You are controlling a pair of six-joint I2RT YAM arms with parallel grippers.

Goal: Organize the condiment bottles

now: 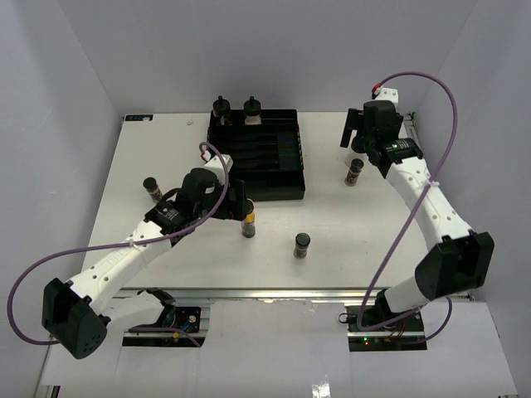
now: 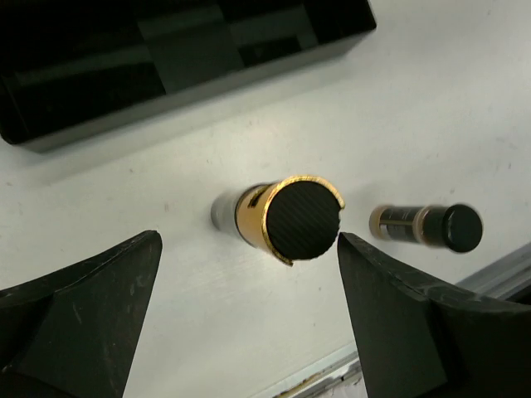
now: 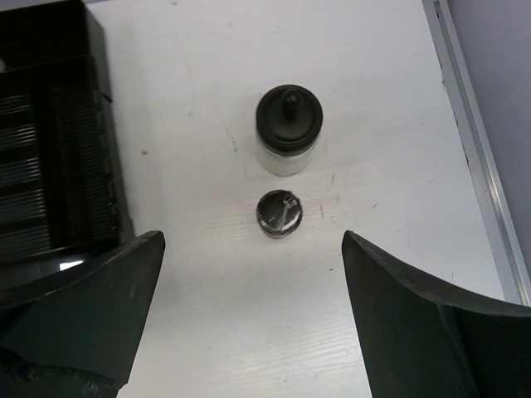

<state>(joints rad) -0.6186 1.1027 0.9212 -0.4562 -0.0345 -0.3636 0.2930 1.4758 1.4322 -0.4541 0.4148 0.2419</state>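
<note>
- Yellow-banded spice jar — upright on the desk, just in front of the black slotted tray. It sits between the left jaws, which stand wide apart and touch nothing. It looks nearer one finger than the other, so an off-centre close would likely shove or tip it.
- Dark spice jar — near the yellow-banded one, toward the desk's near edge. A toppled neighbour could knock it over, and either could then roll off.
- Squat clear bottle with knobbed cap, and small dark jar — just beside each other under the right jaws, which are also apart and empty. Coming down on one could well nudge the other.
- Two capped bottles — at the tray's back edge. A jar carried in low might clip them or a slot wall.
- Lone jar — left of the left arm, which could brush it in a wide swing.
</note>
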